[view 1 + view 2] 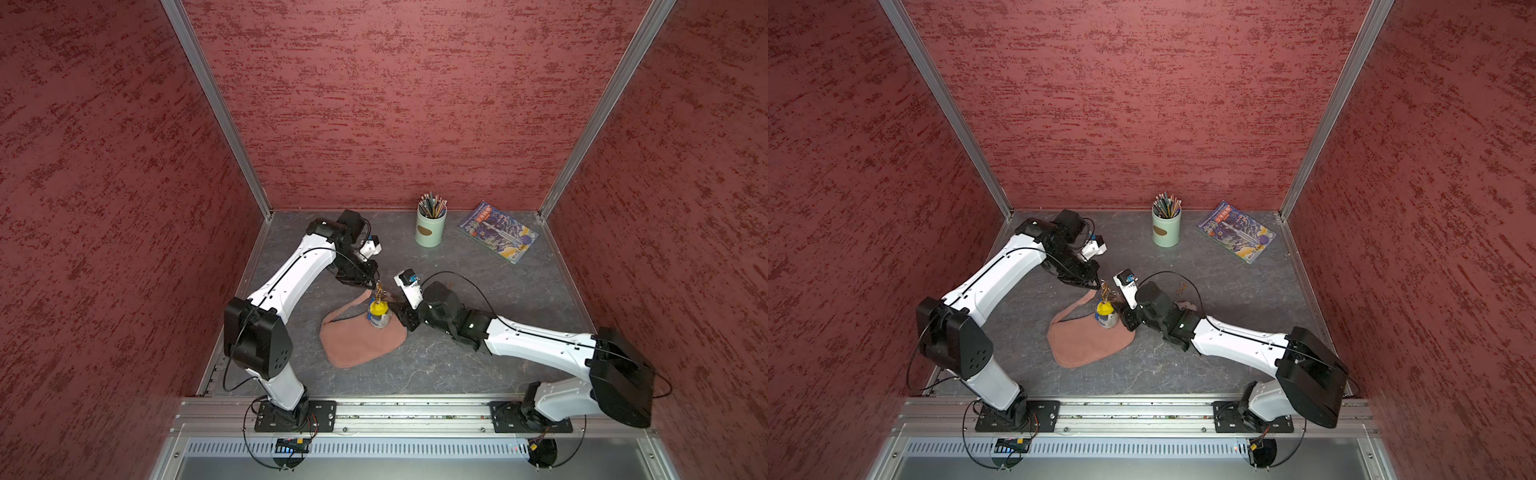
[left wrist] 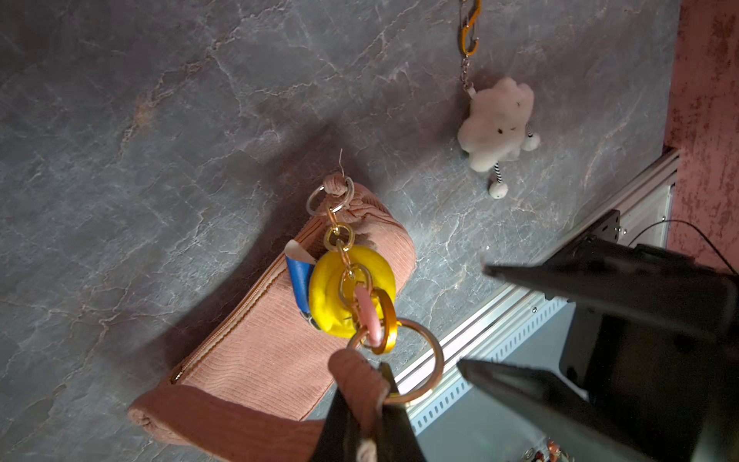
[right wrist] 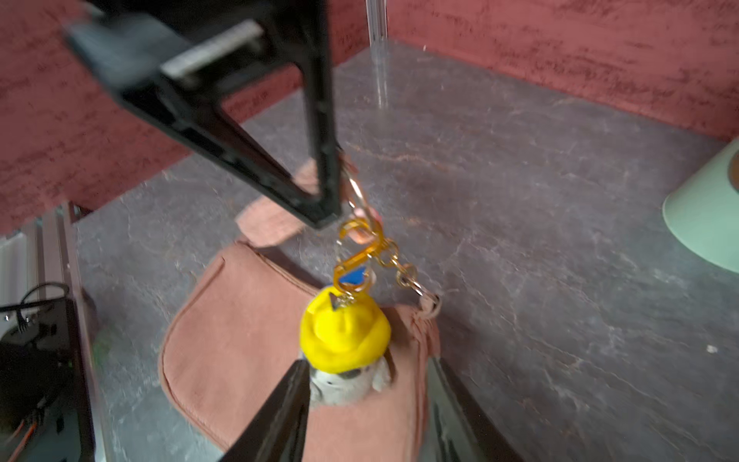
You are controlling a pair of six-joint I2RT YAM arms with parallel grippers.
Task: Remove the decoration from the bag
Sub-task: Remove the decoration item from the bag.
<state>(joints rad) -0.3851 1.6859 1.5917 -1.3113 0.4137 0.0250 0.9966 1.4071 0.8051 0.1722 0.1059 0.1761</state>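
The dusty-pink bag [image 1: 357, 343] [image 1: 1088, 343] [image 2: 276, 340] [image 3: 240, 336] lies on the grey tabletop. The decoration [image 1: 379, 313] [image 1: 1104, 316] [image 2: 348, 292] [image 3: 344, 336], a small plush figure with a yellow hat, hangs by an orange clip [image 3: 360, 256] [image 2: 386, 320] from the strap's metal ring [image 2: 424, 360]. My left gripper [image 1: 374, 286] [image 1: 1098, 286] [image 2: 368, 384] is shut on the bag's strap just below that ring and holds it lifted. My right gripper [image 1: 399, 316] [image 1: 1123, 316] [image 3: 368, 364] is part open beside the plush figure, pointing at it, neither finger touching it.
A white cloud plush [image 2: 498, 124] with its own orange clip lies loose on the table by the right arm. A pale green cup of pencils [image 1: 430, 228] [image 1: 1166, 228] and a magazine [image 1: 496, 232] [image 1: 1235, 232] sit at the back right. Red walls enclose three sides.
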